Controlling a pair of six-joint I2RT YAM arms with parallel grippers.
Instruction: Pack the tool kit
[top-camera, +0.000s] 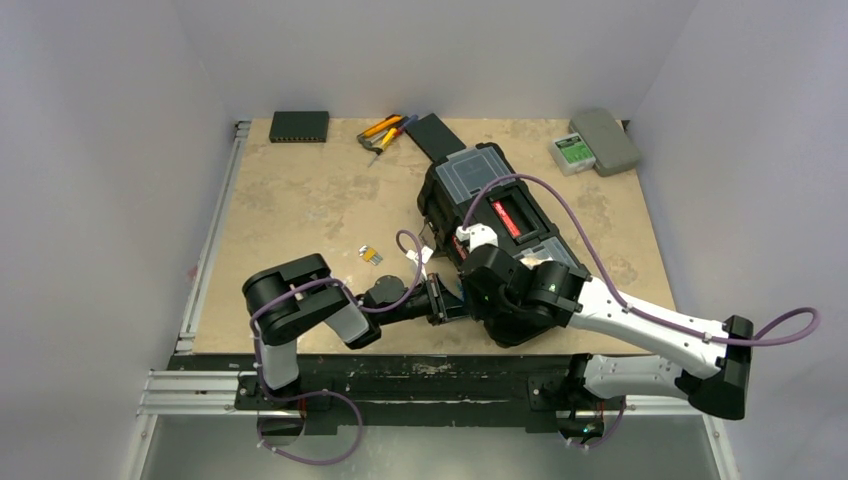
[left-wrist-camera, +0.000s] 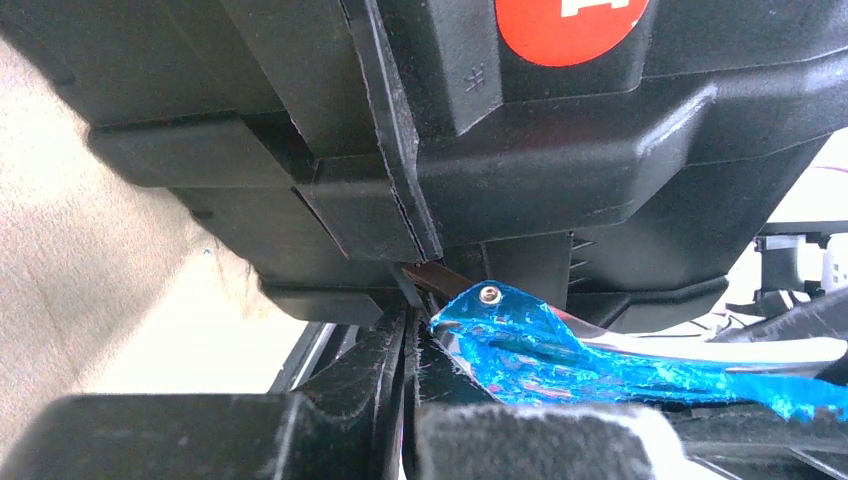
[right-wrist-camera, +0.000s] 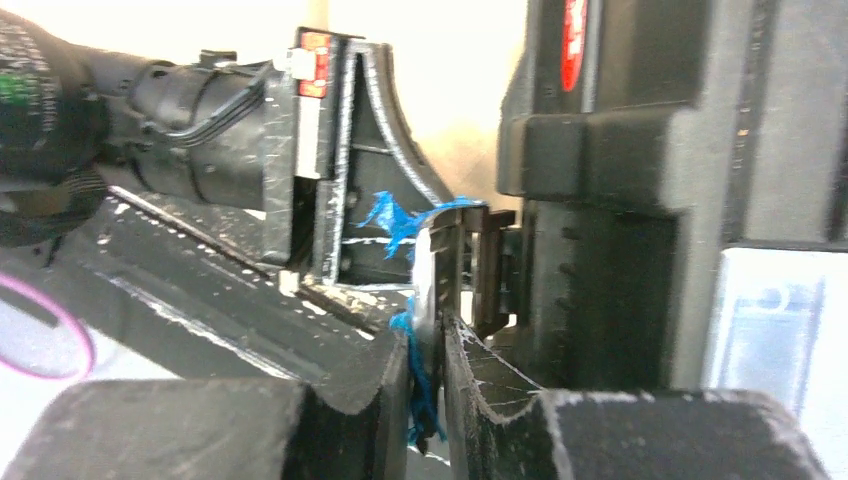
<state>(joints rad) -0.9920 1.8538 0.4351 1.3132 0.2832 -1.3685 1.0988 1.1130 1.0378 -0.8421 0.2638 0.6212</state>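
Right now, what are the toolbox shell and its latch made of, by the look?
Toolbox: black moulded plastic, matte, finely grained, with mould seams. Latch: probably shiny metal under wrinkled blue film; a bare silver strip and a rivet show.

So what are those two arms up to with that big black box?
Both arms are working at the near end of the black toolbox, whose lid looks closed. The right pincer seems to grip a blue latch there, while the left pincer, shut, sits right beside it. A few yellow and red hand tools lie loose at the far edge of the table.
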